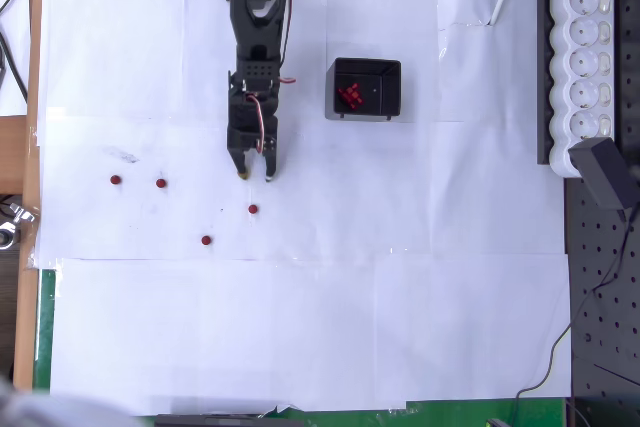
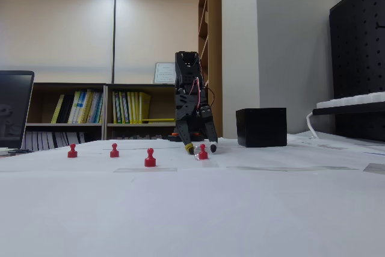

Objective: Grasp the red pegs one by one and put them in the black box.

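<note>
Several red pegs stand loose on the white paper: one [image 1: 116, 180] at the far left, one [image 1: 161, 183] beside it, one [image 1: 206, 240] nearer the front, and one [image 1: 253, 209] just in front of my gripper [image 1: 254, 176]. The gripper is open, tips low near the paper, and nothing is between its fingers. In the fixed view the gripper [image 2: 200, 147] is just behind the nearest peg [image 2: 203, 151], with the other pegs [image 2: 150, 157] to its left. The black box [image 1: 366, 112] sits to the gripper's right with several red pegs [image 1: 350, 96] inside; it also shows in the fixed view [image 2: 261, 127].
A white power strip [image 1: 585, 47] and a black adapter plug [image 1: 608, 172] lie along the right edge on a black pegboard. The wooden table edge [image 1: 30, 197] runs down the left. White paper [image 1: 300, 337] covers the front.
</note>
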